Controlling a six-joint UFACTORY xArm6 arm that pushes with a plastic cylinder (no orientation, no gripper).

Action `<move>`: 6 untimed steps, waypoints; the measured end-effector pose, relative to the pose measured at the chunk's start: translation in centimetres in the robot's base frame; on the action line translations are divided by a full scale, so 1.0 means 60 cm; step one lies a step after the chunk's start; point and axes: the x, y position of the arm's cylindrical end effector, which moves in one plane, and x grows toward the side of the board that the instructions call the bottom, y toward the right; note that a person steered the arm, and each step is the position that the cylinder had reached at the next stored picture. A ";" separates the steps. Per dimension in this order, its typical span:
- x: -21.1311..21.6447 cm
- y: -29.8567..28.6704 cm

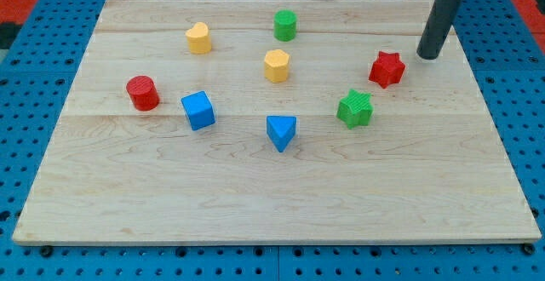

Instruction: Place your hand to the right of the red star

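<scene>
I take the red star [387,68] as my landmark; it sits on the wooden board [272,196] toward the view's right, in the upper half. My tip [428,56] stands on the board just to the view's right of the red star and slightly toward the view's top, near it but apart, with a strip of bare wood between us. I end in a plain rod, so I clasp nothing and touch no block.

From the red star toward the view's right, bare wood runs to the board's right edge, with only my rod on it. Toward the view's top of the star, the wood is bare up to the top edge.

The green star [355,108] lies just to the star's lower left, close but apart. Farther to the star's left are the yellow hexagon [276,65] and the green cylinder [285,25]; the blue triangle [281,132] is down and left. Well to the left are the yellow heart [198,37], blue cube [198,110] and red cylinder [143,93], the last nearest the left edge.

Below the star, past the green star, open wood stretches to the bottom edge
</scene>
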 end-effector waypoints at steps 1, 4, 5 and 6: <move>0.000 0.003; 0.000 0.029; 0.000 0.033; 0.000 0.033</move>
